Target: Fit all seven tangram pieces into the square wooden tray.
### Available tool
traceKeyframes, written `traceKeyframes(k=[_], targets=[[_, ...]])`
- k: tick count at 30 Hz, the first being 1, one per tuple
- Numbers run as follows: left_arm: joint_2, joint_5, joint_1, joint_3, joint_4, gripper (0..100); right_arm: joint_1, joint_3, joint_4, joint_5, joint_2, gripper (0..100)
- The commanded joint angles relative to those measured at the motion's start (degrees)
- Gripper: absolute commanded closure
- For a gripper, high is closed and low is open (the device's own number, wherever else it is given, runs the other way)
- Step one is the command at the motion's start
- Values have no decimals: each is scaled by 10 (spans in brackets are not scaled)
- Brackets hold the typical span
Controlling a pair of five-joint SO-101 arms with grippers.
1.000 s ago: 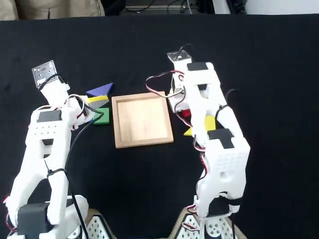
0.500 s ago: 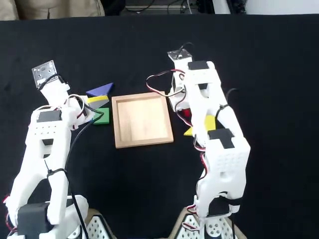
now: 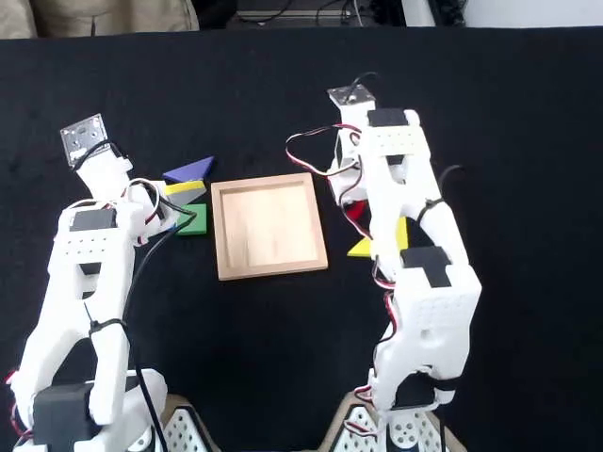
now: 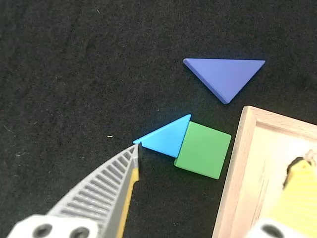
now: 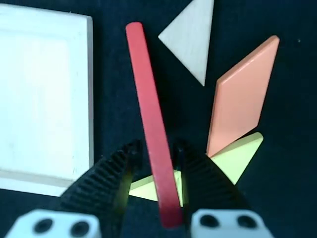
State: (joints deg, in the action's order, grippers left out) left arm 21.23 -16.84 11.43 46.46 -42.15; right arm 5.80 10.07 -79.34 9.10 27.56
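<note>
The square wooden tray (image 3: 268,226) lies between the arms with nothing in it. My right gripper (image 5: 154,148) is closing on a red piece (image 5: 148,109), which stands on edge just right of the tray (image 5: 44,94). Beside it lie a pale triangle (image 5: 190,37), an orange parallelogram (image 5: 242,96) and a yellow triangle (image 5: 233,163). My left gripper (image 4: 218,156) is open above a green square (image 4: 203,149) at the tray's left rim (image 4: 237,168). A light blue triangle (image 4: 166,138) touches the square, and a dark blue triangle (image 4: 225,77) lies apart from them.
The black tabletop (image 3: 254,94) stretches free behind and in front of the tray. The right arm (image 3: 415,217) covers most of the pieces right of the tray, leaving the red piece (image 3: 354,213) and yellow triangle (image 3: 363,247) partly showing.
The right arm has shifted slightly to the right and toward the back, and its gripper is closing on the red piece. The left arm and its pieces have stayed still.
</note>
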Motion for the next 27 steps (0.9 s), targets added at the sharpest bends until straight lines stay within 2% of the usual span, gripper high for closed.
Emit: traceKeyframes(k=[1, 16, 20, 24, 27], targets=[[-1, -3, 1, -12, 8, 562, -7, 63, -8, 5, -39, 877], [0, -2, 1, -12, 8, 562, 11, 87, 4, 72, -10, 880], [0, -2, 1, -12, 8, 562, 11, 124, 0, 73, 24, 985], [-1, -2, 1, -12, 8, 562, 12, 163, -25, 81, 29, 988], [-1, -2, 1, -12, 8, 562, 29, 206, -68, 135, 29, 988]])
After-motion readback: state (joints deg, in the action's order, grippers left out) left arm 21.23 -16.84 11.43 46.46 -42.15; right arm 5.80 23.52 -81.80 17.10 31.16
